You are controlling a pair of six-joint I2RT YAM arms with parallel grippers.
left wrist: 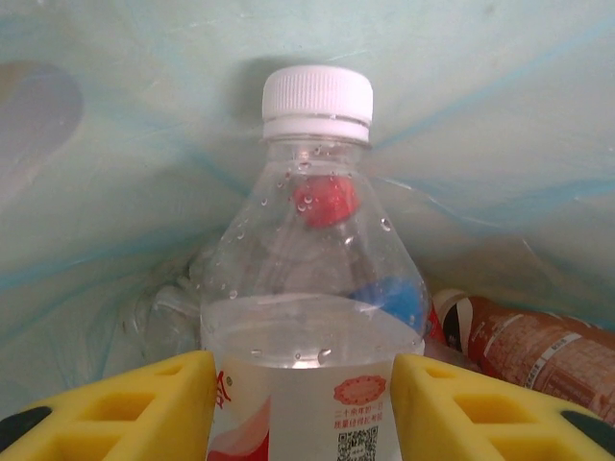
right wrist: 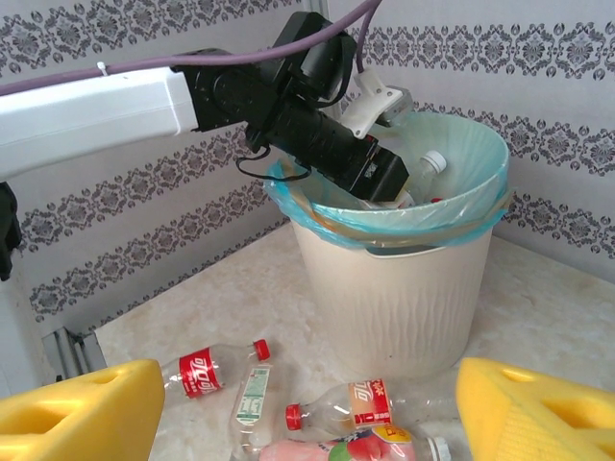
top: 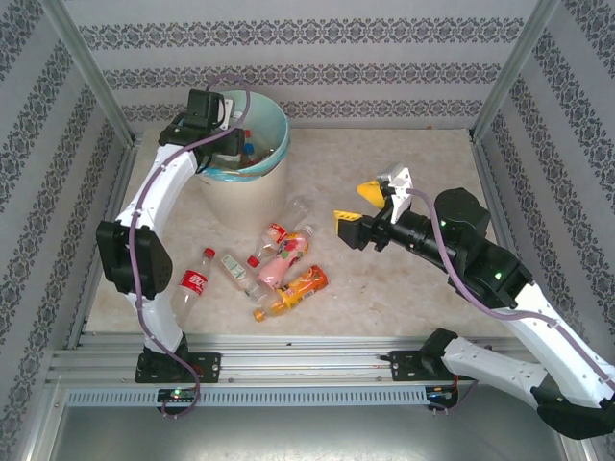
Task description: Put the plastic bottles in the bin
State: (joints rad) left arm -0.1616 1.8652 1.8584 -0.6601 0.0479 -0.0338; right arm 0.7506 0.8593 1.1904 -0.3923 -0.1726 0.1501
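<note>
Top external, bottles on the table: five that you can count, in a loose cluster in front of the bin (top: 240, 204), between the two arms.
Kinds: one cola bottle (top: 195, 281) with a red cap, one white-label bottle (top: 236, 270), one clear red-label bottle (top: 276, 233), one pink drink bottle (top: 277, 271) and one orange drink bottle (top: 300, 284) (the last three lie touching or overlapping).
Bin: one, round and cream, with a blue-green bag folded over its rim, standing toward the far left of the table (top: 413, 163).
Bottles in the bin: the left wrist view gives you a white-capped bottle (left wrist: 307, 288) close up, a red cap (left wrist: 325, 200) and a blue cap (left wrist: 389, 293) behind it, and a red-brown-labelled bottle (left wrist: 538, 351) to its right; a full count is not possible.
Left pincer (left wrist: 303, 403): down inside the bin, yellow pads partly apart with the white-capped bottle between them; whether they press on it you cannot tell.
Right pincer (top: 358, 206): your yellow pads stand wide apart with nothing between them, hovering above the table to the right of the cluster, apart from every bottle.
</note>
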